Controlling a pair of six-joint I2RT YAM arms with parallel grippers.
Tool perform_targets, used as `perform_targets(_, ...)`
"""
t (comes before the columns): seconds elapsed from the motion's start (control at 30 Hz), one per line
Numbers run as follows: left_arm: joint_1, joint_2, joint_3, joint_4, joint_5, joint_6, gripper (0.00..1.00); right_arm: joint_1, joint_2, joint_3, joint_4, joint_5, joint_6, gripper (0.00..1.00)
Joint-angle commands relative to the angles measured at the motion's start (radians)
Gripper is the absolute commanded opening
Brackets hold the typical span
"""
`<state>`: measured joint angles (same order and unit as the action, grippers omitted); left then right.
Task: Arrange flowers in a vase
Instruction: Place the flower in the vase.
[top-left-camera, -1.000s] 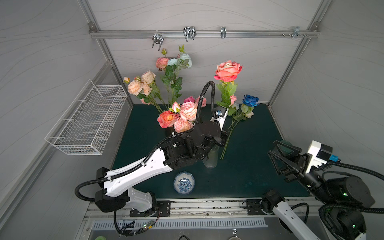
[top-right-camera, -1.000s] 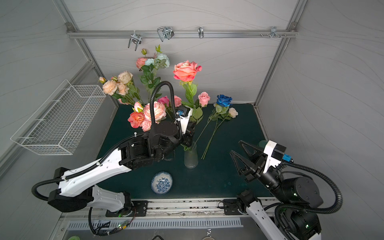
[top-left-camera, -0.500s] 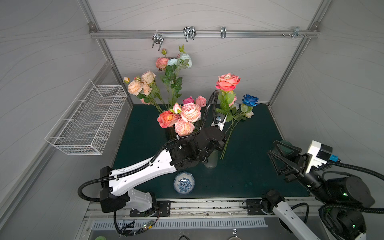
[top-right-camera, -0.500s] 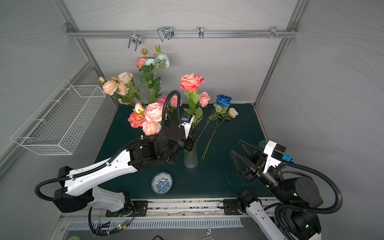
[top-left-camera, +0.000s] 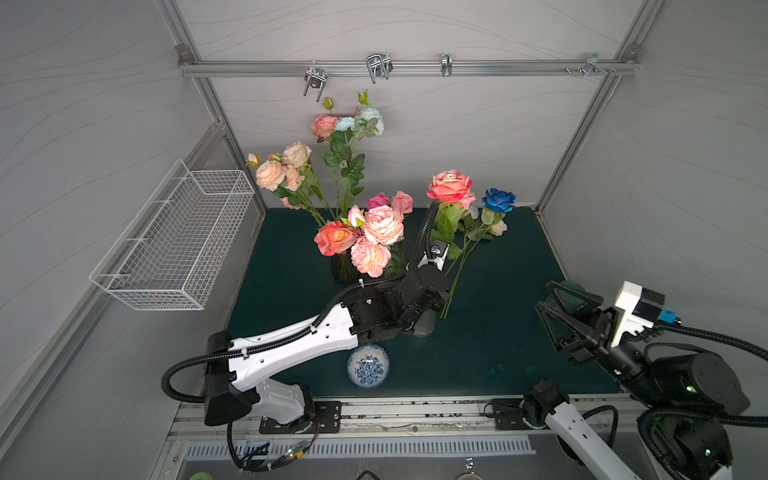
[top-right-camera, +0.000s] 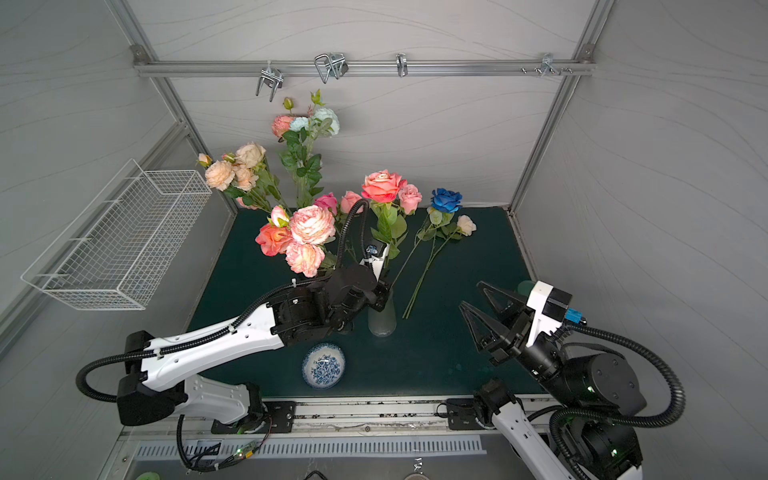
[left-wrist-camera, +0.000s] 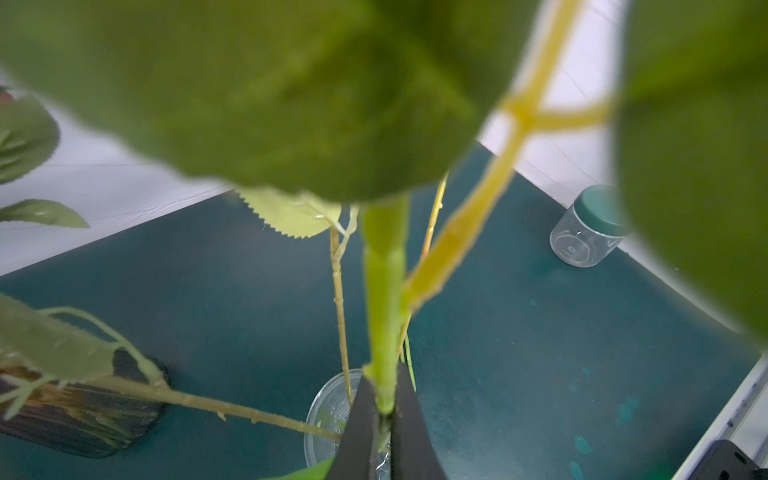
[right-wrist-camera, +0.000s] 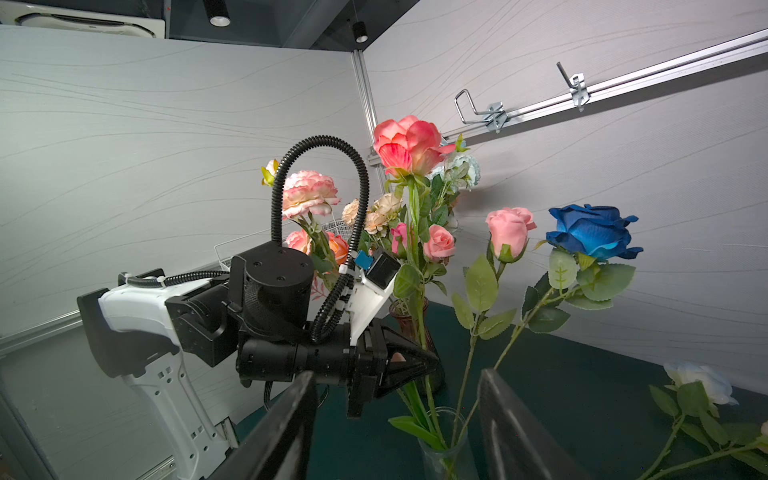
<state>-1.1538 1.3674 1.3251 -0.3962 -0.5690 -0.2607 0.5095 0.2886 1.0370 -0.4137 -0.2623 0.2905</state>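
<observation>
The left claw (left-wrist-camera: 384, 409) was closed tight on the thick green stem (left-wrist-camera: 384, 291) of the coral rose (top-left-camera: 449, 185), low on the stem and below its leaves. The stem was held upright, with the flower head well above the claw. Directly under the claw stood the clear vase (top-right-camera: 382, 320) on the counter (top-right-camera: 457, 365). In the right wrist view, the stem's lower end (right-wrist-camera: 432, 409) was seen running from the claw down into the vase mouth.

The deep blue rose (top-left-camera: 498, 199) and a small pink rose (right-wrist-camera: 510, 226) leaned just beside the held flower. Their thin stems slanted down toward the vase, but it could not be told whether they ended inside it.

A full bouquet (top-left-camera: 374, 232) was set in a dark vase (top-left-camera: 343, 266) close by.

The right claw (top-right-camera: 471, 296) was held well apart from the flowers at the counter's right side, its jaws spread wide and nothing gripped between them.
</observation>
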Motion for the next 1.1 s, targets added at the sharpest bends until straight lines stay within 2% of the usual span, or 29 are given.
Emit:
perform_targets(0.0,0.002,-0.033,-0.02,0.023,-0.008,-0.028,0.16,0.005,-0.016,0.014,-0.005,-0.007,-0.001,0.63)
perform_targets(0.17,0.002,-0.052,-0.018,0.038,0.027,-0.028,0.37,0.006,-0.014,0.013,-0.003,-0.008,0.003,0.63)
perform_targets(0.43,-0.001,-0.083,0.017,0.049,0.119,-0.053,0.56,0.006,-0.013,0.006,0.003,-0.015,0.007,0.65)
perform_targets(0.63,-0.043,-0.114,0.072,0.057,0.218,-0.044,0.61,0.006,-0.002,-0.01,0.01,-0.023,0.02,0.67)
perform_targets(0.87,-0.119,-0.186,0.135,0.129,0.363,0.043,0.64,0.006,0.0,-0.054,-0.005,-0.008,0.042,0.68)
perform_targets(1.07,-0.187,-0.257,0.201,0.134,0.449,0.106,0.69,0.006,-0.043,-0.218,-0.079,0.1,0.139,0.69)
